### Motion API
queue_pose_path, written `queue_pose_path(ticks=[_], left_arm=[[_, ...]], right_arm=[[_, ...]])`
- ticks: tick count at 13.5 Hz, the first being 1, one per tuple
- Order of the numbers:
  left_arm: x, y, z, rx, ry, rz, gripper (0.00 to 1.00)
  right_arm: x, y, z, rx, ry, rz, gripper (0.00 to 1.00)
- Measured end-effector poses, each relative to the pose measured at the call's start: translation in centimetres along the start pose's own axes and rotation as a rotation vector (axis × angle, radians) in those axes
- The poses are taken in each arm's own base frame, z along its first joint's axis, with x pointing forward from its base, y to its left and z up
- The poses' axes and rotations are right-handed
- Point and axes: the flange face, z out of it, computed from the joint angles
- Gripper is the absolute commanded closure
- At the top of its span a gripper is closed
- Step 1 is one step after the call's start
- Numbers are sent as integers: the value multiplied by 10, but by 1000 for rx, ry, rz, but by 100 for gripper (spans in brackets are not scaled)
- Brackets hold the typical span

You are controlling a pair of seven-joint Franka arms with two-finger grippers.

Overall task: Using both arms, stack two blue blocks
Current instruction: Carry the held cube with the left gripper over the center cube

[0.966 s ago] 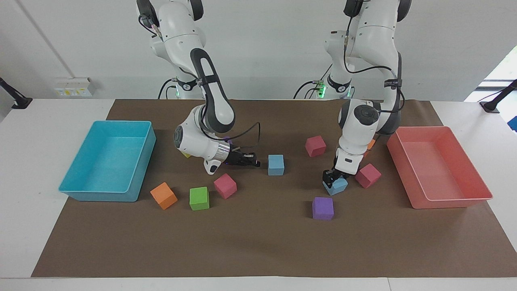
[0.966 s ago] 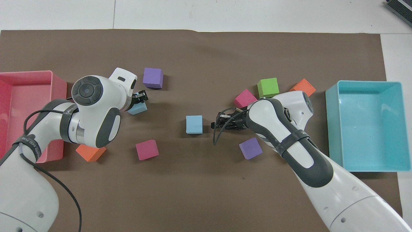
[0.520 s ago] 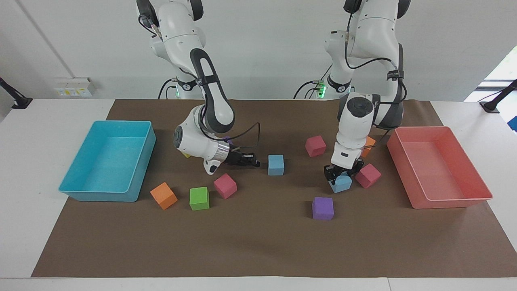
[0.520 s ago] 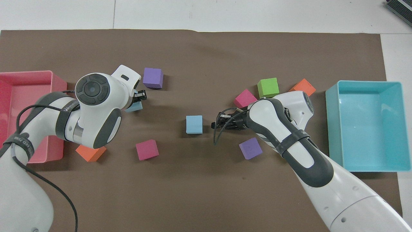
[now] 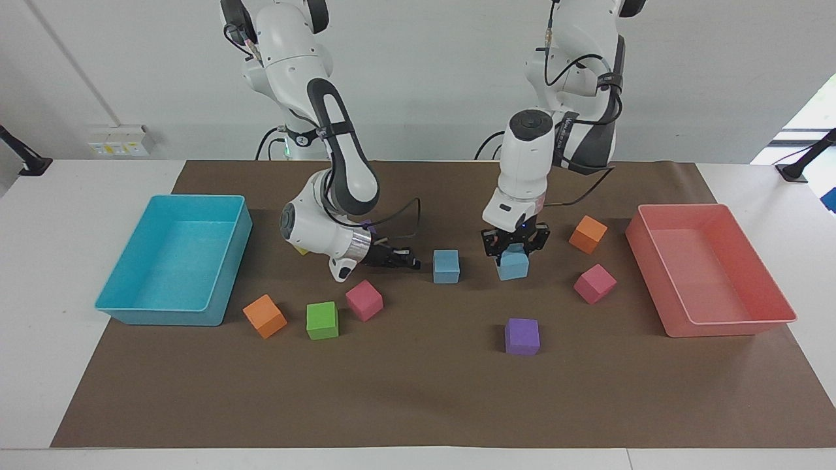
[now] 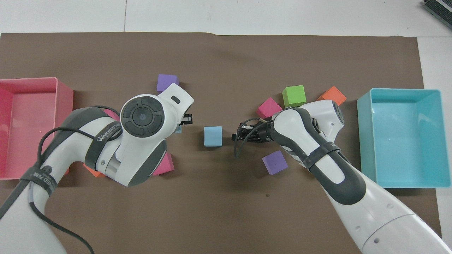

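Blue block [image 5: 513,266] hangs clamped in the left gripper [image 5: 514,247], at three o'clock of the resting blue block [image 5: 446,266] mid-mat. Best centre it squarely overhead before lowering. Right gripper [image 5: 406,259] waits at nine o'clock; grip unreadable.

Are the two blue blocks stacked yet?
Not yet. Done: the left gripper has picked up one blue block and holds it above the mat. In hand: that block hangs beside the other blue block, which sits alone by the waiting right gripper. Left: setting one on the other.
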Motion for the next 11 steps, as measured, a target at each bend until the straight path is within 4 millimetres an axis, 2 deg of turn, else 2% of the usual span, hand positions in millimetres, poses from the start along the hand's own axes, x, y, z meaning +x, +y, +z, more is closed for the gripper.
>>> queue_pose_path(ticks=[3,6,11], left_arm=[[-24,41,-12,-17,10,70,99],[-45,80,-31,-36,24,95,99],[-68,111,-43,-57,26,105,100]], right_arm=[[0,0,0,1,0,1,100],[0,0,0,1,0,1,100],[0,0,0,2,0,2,100]])
